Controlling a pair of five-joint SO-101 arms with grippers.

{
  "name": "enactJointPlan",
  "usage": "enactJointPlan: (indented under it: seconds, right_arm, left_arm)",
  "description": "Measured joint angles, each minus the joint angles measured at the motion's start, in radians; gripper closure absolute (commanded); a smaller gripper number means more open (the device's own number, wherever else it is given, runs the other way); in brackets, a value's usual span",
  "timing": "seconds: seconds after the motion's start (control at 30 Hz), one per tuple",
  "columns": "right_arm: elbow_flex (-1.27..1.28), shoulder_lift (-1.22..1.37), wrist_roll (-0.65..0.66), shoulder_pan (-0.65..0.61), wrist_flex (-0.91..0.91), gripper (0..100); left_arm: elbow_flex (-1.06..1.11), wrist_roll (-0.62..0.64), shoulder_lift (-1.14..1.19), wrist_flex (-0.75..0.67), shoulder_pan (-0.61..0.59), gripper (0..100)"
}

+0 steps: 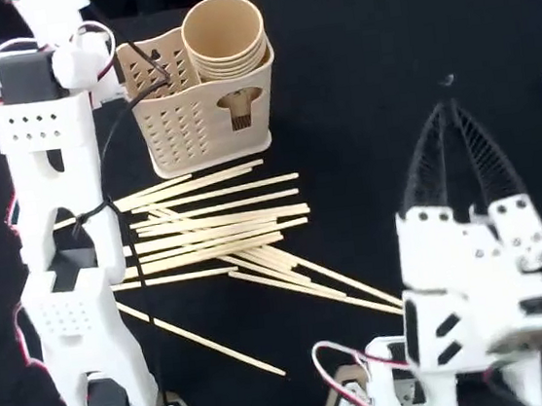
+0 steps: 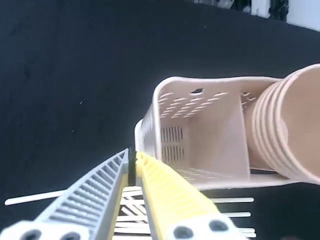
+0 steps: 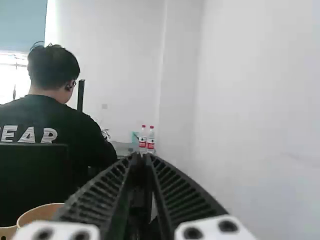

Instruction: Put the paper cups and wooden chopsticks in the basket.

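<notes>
**Q:** Entry one: which step?

**A:** Paper cups (image 1: 224,27): stacked in one compartment of the basket (image 1: 193,124), near the table's (image 1: 379,34) far edge. Wooden chopsticks (image 1: 215,229): loose on the table in front of it. I judge the chopsticks are next.

**Q:** Entry two: fingers?

**A:** My left gripper (image 2: 132,154): pressed together, nothing visible between, tips just beside the basket's rim at its empty compartment. My right gripper (image 1: 451,109): closed, empty, raised over the right side of the table. The next move calls for opening my left over one stick.

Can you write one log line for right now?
cups: in basket | chopsticks: on table | left gripper: shut, by basket | right gripper: shut, empty
</notes>
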Motion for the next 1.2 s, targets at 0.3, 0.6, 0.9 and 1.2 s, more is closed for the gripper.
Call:
enactJointPlan:
  seconds: [0.3, 0.6, 0.9, 1.2]
  right_arm:
    - [-0.249, 0.503, -0.046, -0.160, -0.043, 98.7]
    - [-0.285, 0.815, -0.046, -0.169, -0.281, 98.7]
    - [-0.222, 0.925, -0.051, -0.258, -0.442, 98.7]
    - [-0.015, 0.821, -0.028, -0.419, -0.566, 98.7]
  left_arm:
    - [0.394, -0.002, -0.310, 0.000, -0.034, 97]
    - [1.010, -0.043, -0.896, -0.204, -0.078, 97]
    - [2.068, -0.146, -1.277, -0.951, -0.285, 97]
    - [2.430, -0.094, -1.409, -1.215, -0.315, 97]
